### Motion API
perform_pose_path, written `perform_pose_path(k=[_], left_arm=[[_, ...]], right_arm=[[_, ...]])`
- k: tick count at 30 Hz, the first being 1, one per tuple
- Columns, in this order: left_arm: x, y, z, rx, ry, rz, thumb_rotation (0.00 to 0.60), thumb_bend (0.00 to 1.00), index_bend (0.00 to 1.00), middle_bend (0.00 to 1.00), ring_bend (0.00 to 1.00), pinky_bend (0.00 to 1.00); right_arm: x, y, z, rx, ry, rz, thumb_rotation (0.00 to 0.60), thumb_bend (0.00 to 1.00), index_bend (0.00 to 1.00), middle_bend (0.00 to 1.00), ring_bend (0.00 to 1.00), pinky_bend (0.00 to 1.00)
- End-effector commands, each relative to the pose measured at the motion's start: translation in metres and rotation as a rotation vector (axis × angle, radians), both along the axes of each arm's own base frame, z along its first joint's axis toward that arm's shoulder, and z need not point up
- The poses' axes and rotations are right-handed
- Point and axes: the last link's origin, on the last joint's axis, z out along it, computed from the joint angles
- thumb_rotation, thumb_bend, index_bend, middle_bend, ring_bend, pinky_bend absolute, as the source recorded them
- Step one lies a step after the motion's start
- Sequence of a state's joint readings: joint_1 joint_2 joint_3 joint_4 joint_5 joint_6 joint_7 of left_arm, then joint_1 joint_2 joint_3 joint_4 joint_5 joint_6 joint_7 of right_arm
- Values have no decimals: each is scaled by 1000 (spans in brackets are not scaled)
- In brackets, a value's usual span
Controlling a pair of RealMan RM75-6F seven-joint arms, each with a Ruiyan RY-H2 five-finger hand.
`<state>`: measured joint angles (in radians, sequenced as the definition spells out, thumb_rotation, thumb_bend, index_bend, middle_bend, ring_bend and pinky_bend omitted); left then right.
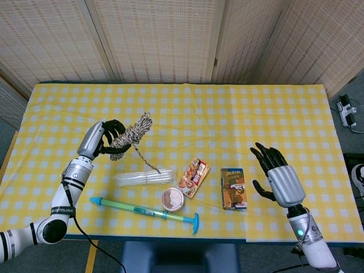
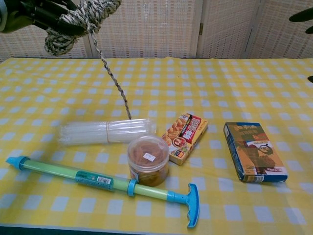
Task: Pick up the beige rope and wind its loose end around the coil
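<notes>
The left robot hand (image 1: pixel 105 139) is raised above the left part of the yellow-checked surface (image 1: pixel 239 114), its dark fingers (image 2: pixel 49 12) clasped around the beige rope (image 1: pixel 129 135), which it holds up off the cloth as a bunched coil. From that coil the loose end (image 2: pixel 111 73) hangs free, slanting down and to the right (in the chest view its tip shows just above the clear tubes, though whether it touches them cannot be told). Below the coil, the bundle of clear plastic tubes (image 1: pixel 145 178) lies flat, and nearer the front edge lies a green and blue pump toy (image 1: pixel 145 212), its blue T-handle pointing right. Just in front of the tubes' right end stands a round clear tub (image 2: pixel 148 160) with a brownish filling, close against the pump's shaft. Beside the tub lies a red and yellow snack box (image 2: pixel 186 137), angled. Further right, apart from it, lies a brown and orange box with dark blue sides (image 2: pixel 254 152). The right robot hand (image 1: pixel 278 176) is well off to the right, over the surface's right part, released, fingers spread, holding nothing.
</notes>
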<state>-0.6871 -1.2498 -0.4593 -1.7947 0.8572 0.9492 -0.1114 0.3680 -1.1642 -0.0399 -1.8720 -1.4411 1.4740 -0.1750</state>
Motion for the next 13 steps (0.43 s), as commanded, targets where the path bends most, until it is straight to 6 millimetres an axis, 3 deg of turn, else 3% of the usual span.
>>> perform_pose_path(k=[1,7,13], left_arm=[[-5,-2,1,1,8,1,600,293,637,645,592,660],[-11,-4,-1,-7,7,2,600,293,638,645,592,660],[-10,-6,-2,-11,-7,-6,600,294,638,645,592,660]], right_arm=[[-31,23,14,-29,28,-45,600,406,0,66,97,98],[-69,56,24,-82,61,-120,600,407,0,60,63,98],[-85,73,29,-113,12,-162,600,407,0,57,57,98]])
